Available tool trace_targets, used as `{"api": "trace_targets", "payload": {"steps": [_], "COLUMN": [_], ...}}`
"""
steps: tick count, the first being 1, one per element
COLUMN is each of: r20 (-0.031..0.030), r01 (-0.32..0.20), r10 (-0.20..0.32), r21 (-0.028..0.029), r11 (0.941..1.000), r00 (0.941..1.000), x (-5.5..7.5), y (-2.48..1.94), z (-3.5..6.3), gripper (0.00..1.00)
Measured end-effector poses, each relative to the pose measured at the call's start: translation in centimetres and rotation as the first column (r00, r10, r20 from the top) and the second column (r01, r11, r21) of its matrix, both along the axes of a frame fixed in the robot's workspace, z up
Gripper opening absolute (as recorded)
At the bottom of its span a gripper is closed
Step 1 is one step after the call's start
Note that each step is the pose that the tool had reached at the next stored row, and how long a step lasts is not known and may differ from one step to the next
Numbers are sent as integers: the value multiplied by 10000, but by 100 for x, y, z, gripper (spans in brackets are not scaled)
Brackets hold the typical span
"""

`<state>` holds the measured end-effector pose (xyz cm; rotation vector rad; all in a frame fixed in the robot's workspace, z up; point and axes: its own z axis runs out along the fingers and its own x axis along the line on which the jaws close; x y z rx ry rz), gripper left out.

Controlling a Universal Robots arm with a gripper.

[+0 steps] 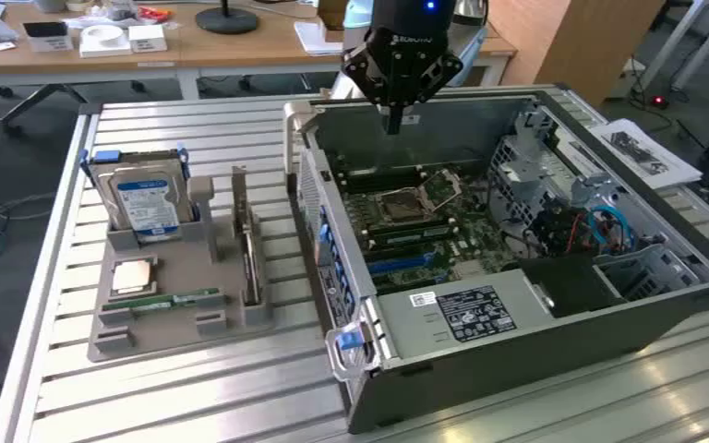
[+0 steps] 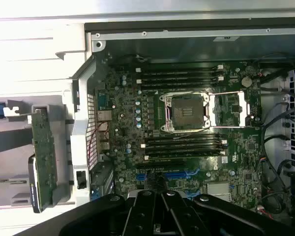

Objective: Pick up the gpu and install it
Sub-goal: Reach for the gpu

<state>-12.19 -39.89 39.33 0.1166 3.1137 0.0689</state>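
Thin green circuit-card gpu (image 1: pixel 247 249) is pictured edge-on, detail indistinct, in a grey plastic holder (image 1: pixel 170 277) beside the open grey metal computer case (image 1: pixel 527 365); above that case, the black gripper (image 1: pixel 393 122) is held shut, empty.

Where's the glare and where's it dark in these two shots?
Exterior view: glare streaks the slatted table beside the case, whose motherboard lies in shade. Wrist view: the area outside the case blows out to white, while the motherboard inside is dim.
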Motion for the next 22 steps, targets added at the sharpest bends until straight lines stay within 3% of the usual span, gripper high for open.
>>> {"api": "trace_targets", "payload": {"steps": [12,22], "r20": [2,0], "r01": [3,-1], "r10": [-3,1], "r21": [2,-1], "r11": [10000,10000], "r00": [10000,10000], "x": [-6,-136], "y": [1,0], "z": [-1,0], "gripper": [11,11]}}
